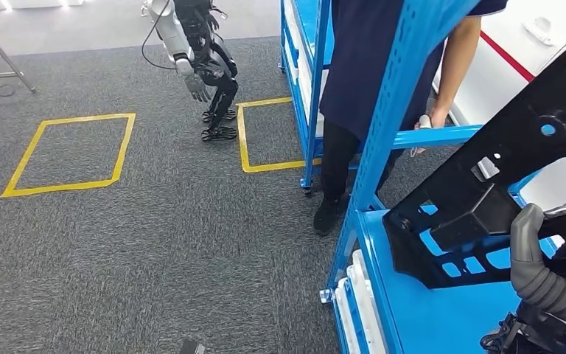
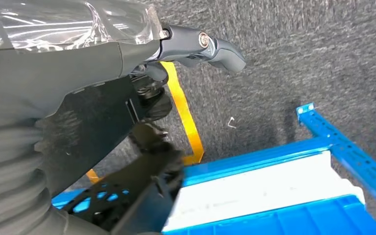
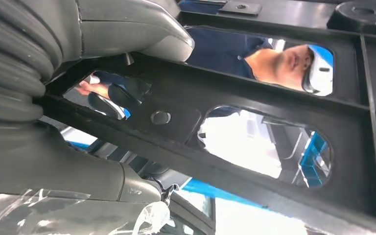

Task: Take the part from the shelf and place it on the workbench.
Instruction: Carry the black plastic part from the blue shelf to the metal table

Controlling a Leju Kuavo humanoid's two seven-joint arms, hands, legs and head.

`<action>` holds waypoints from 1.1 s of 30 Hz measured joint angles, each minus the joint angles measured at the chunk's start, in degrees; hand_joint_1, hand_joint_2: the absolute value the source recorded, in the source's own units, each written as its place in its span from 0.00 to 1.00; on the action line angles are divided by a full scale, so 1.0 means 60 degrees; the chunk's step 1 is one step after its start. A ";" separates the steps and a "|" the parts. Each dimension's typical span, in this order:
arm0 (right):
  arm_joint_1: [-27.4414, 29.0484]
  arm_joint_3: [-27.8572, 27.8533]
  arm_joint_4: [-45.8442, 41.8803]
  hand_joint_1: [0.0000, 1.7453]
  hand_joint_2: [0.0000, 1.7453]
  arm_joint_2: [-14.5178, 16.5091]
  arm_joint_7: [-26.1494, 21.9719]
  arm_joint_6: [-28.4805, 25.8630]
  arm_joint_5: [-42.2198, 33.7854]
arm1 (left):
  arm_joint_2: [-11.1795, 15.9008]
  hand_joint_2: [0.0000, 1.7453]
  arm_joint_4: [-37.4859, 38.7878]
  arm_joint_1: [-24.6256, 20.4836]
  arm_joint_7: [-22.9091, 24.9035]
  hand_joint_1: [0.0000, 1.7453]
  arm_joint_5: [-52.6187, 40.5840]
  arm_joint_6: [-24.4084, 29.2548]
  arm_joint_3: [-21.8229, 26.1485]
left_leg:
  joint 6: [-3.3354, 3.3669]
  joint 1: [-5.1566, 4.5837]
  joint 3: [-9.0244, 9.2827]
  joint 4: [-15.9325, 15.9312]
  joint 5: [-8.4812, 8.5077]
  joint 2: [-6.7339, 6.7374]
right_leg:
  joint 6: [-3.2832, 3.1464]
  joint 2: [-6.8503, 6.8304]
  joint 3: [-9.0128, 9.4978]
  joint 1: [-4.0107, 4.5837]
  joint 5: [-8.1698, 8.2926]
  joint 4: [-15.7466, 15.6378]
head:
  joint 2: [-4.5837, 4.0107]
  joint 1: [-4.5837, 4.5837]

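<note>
The part is a large black plastic frame with cut-out windows, tilted up above the blue shelf at the right of the head view. My right hand grips its lower edge, the grey thumb wrapped over the front. In the right wrist view the part crosses between the thumb and the fingers of that hand. My left hand hangs over the grey carpet beside the shelf's corner, thumb stretched out, holding nothing.
A person in a dark blue top stands right behind the shelf post, one hand holding a small white device. White panels lie along the shelf's lower edge. Another robot stands at the back near yellow floor squares.
</note>
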 joint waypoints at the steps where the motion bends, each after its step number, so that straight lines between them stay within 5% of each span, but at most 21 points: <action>1: -0.0025 0.0000 0.0002 1.00 1.00 0.0001 -0.0004 -0.0001 -0.0024 | 0.0003 1.00 0.0000 -0.0006 -0.0002 0.00 -0.0001 0.0003 0.0005 | -0.0070 -0.0003 -0.0037 0.0049 0.0033 -0.0008 | -0.0051 0.0025 0.0254 0.0015 -0.0061 -0.0420 | -0.0001 -0.0003; 4: -0.0072 0.0003 0.0013 1.00 1.00 0.0004 -0.0010 -0.0001 -0.0072 | 0.0005 1.00 0.0000 -0.0003 -0.0006 0.00 -0.0005 0.0014 0.0012 | -0.0126 0.0070 -0.0095 0.0089 0.0025 -0.0038 | -0.0299 0.0030 0.0344 0.0115 -0.0167 -0.0706 | -0.0002 -0.0011; 7: -0.0074 0.0007 0.0016 1.00 1.00 0.0006 0.0001 0.0002 -0.0072 | 0.0006 1.00 0.0000 0.0026 -0.0009 0.00 -0.0015 0.0037 0.0012 | 0.0244 0.0111 -0.0098 0.0053 0.0101 -0.0044 | -0.0415 0.0004 0.0343 0.0199 -0.0118 -0.0722 | -0.0003 -0.0011; 8: -0.0072 0.0008 0.0017 1.00 1.00 0.0007 0.0005 0.0002 -0.0074 | 0.0006 1.00 0.0000 0.0029 -0.0010 0.00 -0.0022 0.0051 0.0012 | 0.0282 0.0117 -0.0097 0.0035 0.0184 -0.0043 | -0.0442 0.0004 0.0334 0.0221 -0.0102 -0.0719 | -0.0003 -0.0011; 14: -0.0032 -0.0005 0.0016 1.00 1.00 -0.0005 0.0051 0.0002 -0.0031 | 0.0008 1.00 0.0000 0.0029 -0.0017 0.00 -0.0036 0.0108 0.0012 | -0.0206 0.0154 -0.0100 -0.0036 0.0286 -0.0042 | -0.0469 0.0006 0.0286 0.0238 -0.0080 -0.0720 | -0.0002 -0.0010; 16: -0.0021 -0.0021 0.0015 1.00 1.00 -0.0012 0.0190 0.0002 0.0191 | 0.0018 1.00 0.0000 0.0029 -0.0029 0.00 -0.0038 0.0136 0.0014 | -0.0178 0.0111 -0.0114 0.0013 0.0234 -0.0039 | -0.0432 -0.0009 0.0296 0.0164 -0.0066 -0.0770 | -0.0003 -0.0011; 19: 0.0002 -0.0041 0.0016 1.00 1.00 -0.0052 0.0439 0.0002 0.0581 | 0.0025 1.00 0.0000 0.0031 -0.0053 0.00 -0.0045 0.0163 0.0016 | 0.0018 0.0098 0.0073 -0.0348 0.0329 -0.0039 | -0.0356 -0.0031 0.0373 0.0126 -0.0111 -0.0813 | -0.0002 -0.0006; 21: 0.0030 -0.0045 0.0022 1.00 1.00 -0.0085 0.0533 0.0002 0.0699 | 0.0024 1.00 0.0000 0.0023 -0.0069 0.00 -0.0046 0.0167 0.0016 | 0.0060 0.0150 0.0247 -0.0653 0.0459 -0.0068 | -0.0331 -0.0028 0.0072 0.0129 -0.0555 -0.0129 | -0.0003 0.0016; 24: 0.0038 -0.0045 0.0025 1.00 1.00 -0.0130 0.0567 0.0002 0.0732 | 0.0014 1.00 0.0000 0.0025 -0.0076 0.00 -0.0051 0.0163 0.0016 | 0.0042 0.0144 0.0222 -0.0693 0.0487 -0.0206 | -0.0239 -0.0025 -0.0858 0.0092 -0.1282 0.1560 | -0.0002 0.0030; 26: 0.0041 -0.0047 0.0025 1.00 1.00 -0.0136 0.0566 0.0002 0.0725 | 0.0010 1.00 0.0000 0.0045 -0.0076 0.00 -0.0057 0.0162 0.0015 | -0.0047 0.0207 0.0180 -0.0655 0.0494 -0.0384 | -0.0133 -0.0011 -0.0858 0.0007 -0.0951 0.1391 | -0.0001 0.0030; 28: 0.0044 -0.0048 0.0024 1.00 1.00 -0.0138 0.0566 0.0001 0.0727 | 0.0020 1.00 0.0001 0.0045 -0.0076 0.00 -0.0061 0.0165 0.0015 | -0.0247 0.0294 0.0100 -0.0483 0.0443 -0.0593 | 0.0061 0.0234 -0.0313 -0.0107 -0.0295 0.0205 | -0.0001 0.0032; 29: 0.0043 -0.0046 0.0022 1.00 1.00 -0.0138 0.0571 0.0000 0.0731 | 0.0025 1.00 0.0002 0.0039 -0.0077 0.00 -0.0065 0.0166 0.0015 | -0.0363 0.0332 0.0036 -0.0355 0.0387 -0.0681 | 0.0068 0.0372 -0.0104 -0.0128 -0.0102 -0.0247 | -0.0003 0.0030; 30: 0.0042 -0.0048 0.0021 1.00 1.00 -0.0150 0.0576 -0.0001 0.0740 | 0.0027 1.00 0.0003 0.0033 -0.0079 0.00 -0.0066 0.0168 0.0014 | -0.0463 0.0361 -0.0021 -0.0266 0.0353 -0.0751 | 0.0003 0.0475 -0.0006 -0.0099 -0.0030 -0.0466 | -0.0005 0.0017; 33: 0.0019 -0.0074 0.0021 1.00 1.00 -0.0212 0.0634 0.0000 0.0808 | 0.0018 1.00 0.0004 0.0065 -0.0088 0.00 -0.0076 0.0181 0.0012 | -0.0655 0.0498 -0.0103 -0.0289 0.0415 -0.0867 | -0.0464 0.0324 -0.0035 0.0120 0.0022 -0.0449 | -0.0004 -0.0019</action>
